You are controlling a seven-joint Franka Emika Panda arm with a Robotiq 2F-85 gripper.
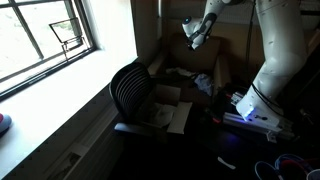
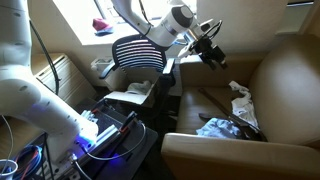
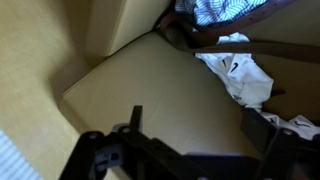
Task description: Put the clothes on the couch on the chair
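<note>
**Gripper (image 2: 214, 56) over couch (image 2: 285, 85), jaws released, nothing held**

Left: black chair (image 2: 135, 55) with ribbed back, an open cardboard box with pale flaps on its seat. Middle: gripper hangs in the air above the bare left end of the couch seat, jaws spread wide, empty. Right: clothes (image 2: 243, 103) lie on the couch seat, a pale piece far and a light blue heap (image 2: 222, 127) near. Neither touches the gripper.

Couch (image 2: 285, 75) — boxy, tan-brown upholstery, high flat back, thick arms. Two of the clothes lie on its seat cushion. The pale garment (image 2: 243, 103) is crumpled and sits close to the back. The light blue garment (image 2: 220, 127) is bunched just beside it, against the near arm. Chair (image 2: 138, 52) — black, curved ribbed back, upright, standing beside the couch.
</note>
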